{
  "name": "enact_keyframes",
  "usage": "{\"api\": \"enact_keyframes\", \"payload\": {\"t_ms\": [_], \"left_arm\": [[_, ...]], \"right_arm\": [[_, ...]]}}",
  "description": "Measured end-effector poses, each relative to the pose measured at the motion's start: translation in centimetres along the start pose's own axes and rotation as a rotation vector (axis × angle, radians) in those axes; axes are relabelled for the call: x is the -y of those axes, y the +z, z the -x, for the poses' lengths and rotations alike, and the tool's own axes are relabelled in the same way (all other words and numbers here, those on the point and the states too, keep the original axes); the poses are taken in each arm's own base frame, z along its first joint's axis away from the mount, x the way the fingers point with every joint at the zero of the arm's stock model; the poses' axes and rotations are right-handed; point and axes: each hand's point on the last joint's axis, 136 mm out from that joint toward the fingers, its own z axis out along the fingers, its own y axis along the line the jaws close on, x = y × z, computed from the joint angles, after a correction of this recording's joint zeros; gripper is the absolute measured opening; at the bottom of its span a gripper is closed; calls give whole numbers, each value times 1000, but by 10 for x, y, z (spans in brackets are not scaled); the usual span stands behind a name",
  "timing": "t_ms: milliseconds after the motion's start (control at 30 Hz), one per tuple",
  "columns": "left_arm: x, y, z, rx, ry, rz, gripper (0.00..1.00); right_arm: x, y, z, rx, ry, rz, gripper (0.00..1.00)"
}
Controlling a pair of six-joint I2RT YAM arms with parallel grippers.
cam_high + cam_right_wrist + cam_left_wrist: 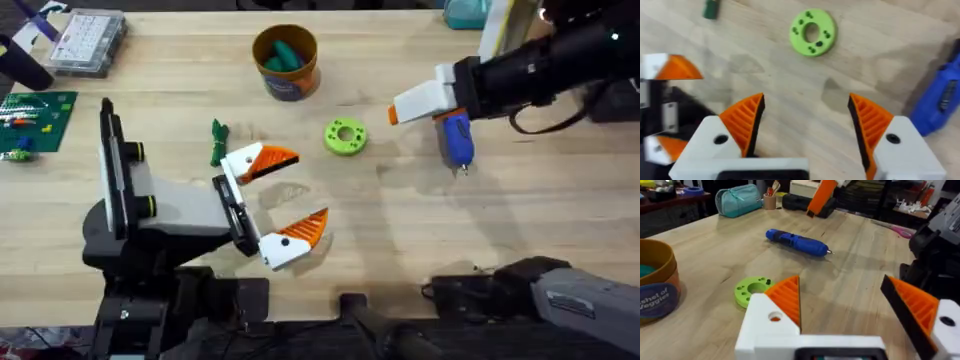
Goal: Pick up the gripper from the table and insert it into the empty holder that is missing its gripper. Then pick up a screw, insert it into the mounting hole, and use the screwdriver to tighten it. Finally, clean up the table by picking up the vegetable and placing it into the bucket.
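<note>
My left gripper (308,188) (840,282) stands open over bare wood, holding nothing. Each of its two white holders (243,162) carries an orange ribbed gripper wedge (276,158) (787,297). A screw is in view. The blue screwdriver (457,138) (797,242) (940,100) lies on the table right of centre. My right gripper (400,112) (807,125) hovers open and empty beside its handle. The dark green vegetable (217,142) (711,9) lies just behind the left gripper. The orange bucket (287,80) (657,297) stands at the back centre with a teal item inside.
A lime green flat ring (345,136) (754,288) (812,32) lies between the two grippers. A clear parts box (90,42) and a green board (38,112) sit at the far left. A teal pouch (740,200) is at the back right.
</note>
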Motion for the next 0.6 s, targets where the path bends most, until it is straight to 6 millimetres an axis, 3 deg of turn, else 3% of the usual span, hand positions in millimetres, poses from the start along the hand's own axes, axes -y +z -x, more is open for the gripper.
{"api": "enact_keyframes", "payload": {"t_ms": [100, 267, 433, 600], "left_arm": [[0, 0, 0, 0, -1, 0, 986], [0, 0, 0, 0, -1, 0, 986], [0, 0, 0, 0, -1, 0, 986], [0, 0, 0, 0, 0, 0, 986]], "right_arm": [[5, 3, -2, -11, -63, -84, 996], [-3, 24, -10, -92, -224, -130, 996], [5, 43, -14, -166, -239, -149, 996], [9, 50, -15, -192, -241, -154, 996]]}}
